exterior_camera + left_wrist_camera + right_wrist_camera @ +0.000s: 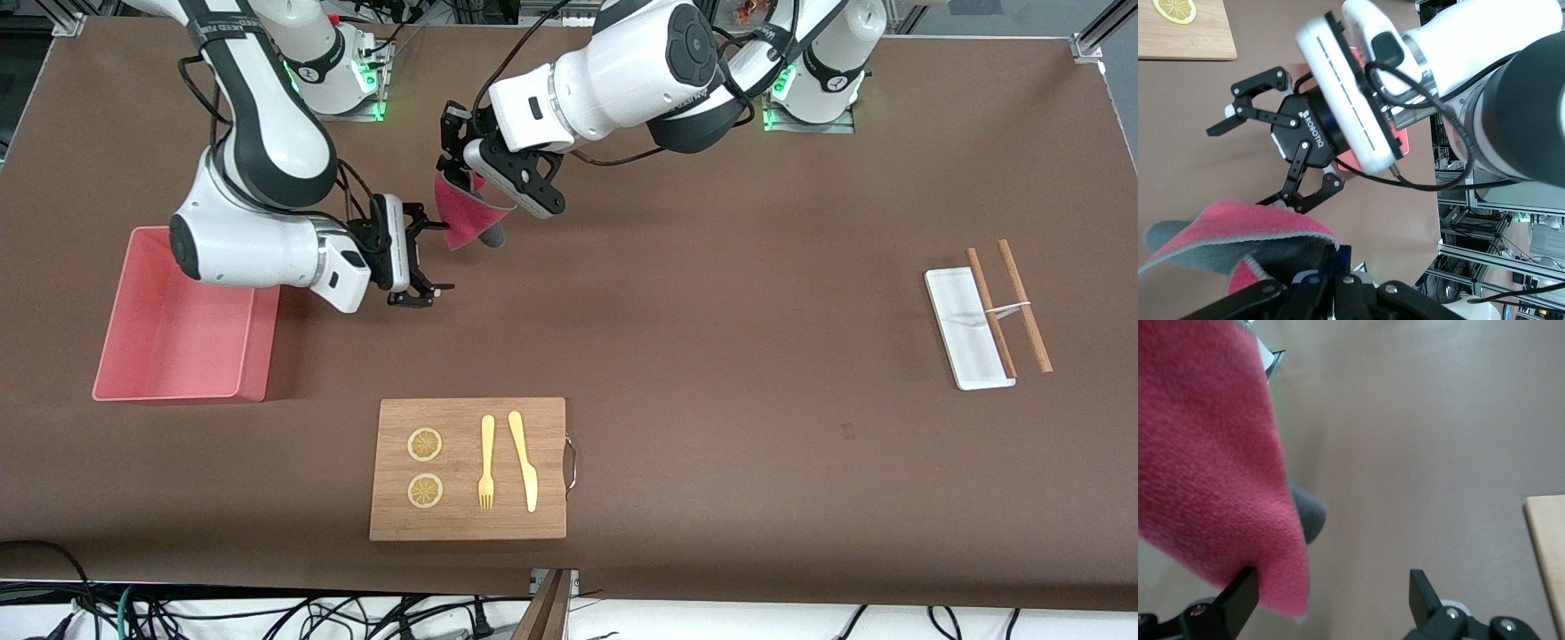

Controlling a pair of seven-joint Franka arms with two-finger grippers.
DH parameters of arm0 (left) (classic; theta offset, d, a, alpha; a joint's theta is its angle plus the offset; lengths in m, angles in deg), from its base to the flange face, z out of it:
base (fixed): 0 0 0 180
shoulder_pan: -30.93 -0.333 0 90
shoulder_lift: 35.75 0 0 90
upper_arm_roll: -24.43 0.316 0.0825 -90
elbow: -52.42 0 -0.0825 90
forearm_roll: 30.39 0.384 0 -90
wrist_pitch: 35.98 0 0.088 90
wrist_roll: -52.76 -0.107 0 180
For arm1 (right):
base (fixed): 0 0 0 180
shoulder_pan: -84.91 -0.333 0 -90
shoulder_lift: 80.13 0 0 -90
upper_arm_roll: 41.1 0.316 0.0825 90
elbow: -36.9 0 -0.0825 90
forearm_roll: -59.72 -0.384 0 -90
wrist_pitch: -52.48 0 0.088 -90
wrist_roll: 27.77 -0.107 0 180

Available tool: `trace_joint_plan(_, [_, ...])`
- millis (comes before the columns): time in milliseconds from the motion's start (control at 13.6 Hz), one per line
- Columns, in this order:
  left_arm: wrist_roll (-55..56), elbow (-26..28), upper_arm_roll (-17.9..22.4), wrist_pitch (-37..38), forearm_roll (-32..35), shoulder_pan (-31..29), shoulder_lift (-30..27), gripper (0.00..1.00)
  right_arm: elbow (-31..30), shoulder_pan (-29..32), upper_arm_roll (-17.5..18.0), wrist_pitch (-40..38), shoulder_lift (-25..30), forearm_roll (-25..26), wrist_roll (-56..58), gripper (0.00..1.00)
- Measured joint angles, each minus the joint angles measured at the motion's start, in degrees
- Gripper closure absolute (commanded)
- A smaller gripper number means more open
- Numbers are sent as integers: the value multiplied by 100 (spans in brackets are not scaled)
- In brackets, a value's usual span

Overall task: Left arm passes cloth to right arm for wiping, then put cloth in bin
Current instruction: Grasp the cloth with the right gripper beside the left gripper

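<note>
Over bare table near the right arm's end, I've got the left gripper up in the air, clamped on the top edge of the cloth. The cloth hangs down from it, pink face out, with a grey corner showing at the bottom. The right gripper sits just beside the cloth's hanging edge, jaws spread wide; one finger is at the pink fabric, the other well clear, nothing pinched. In the left wrist view the right gripper is beyond the cloth, fingers splayed. The bin stands under the right arm's elbow, just beside that gripper. The board lies nearer the camera than both grippers.
</note>
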Motion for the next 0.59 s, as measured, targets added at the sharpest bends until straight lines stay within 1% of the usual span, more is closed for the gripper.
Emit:
trace_joint_plan(147, [3,0,1,0,0,0,0,100,-46,37,-25,-131,36,4,190,0])
trace_joint_plan(442, [4,0,2,0,0,0,0,100,-74,605,-103,-924,217,6,893,0])
trace_joint_plan(589, [4,0,2,0,0,0,0,100,-234,707,-107,-1032,412,6,1034,0])
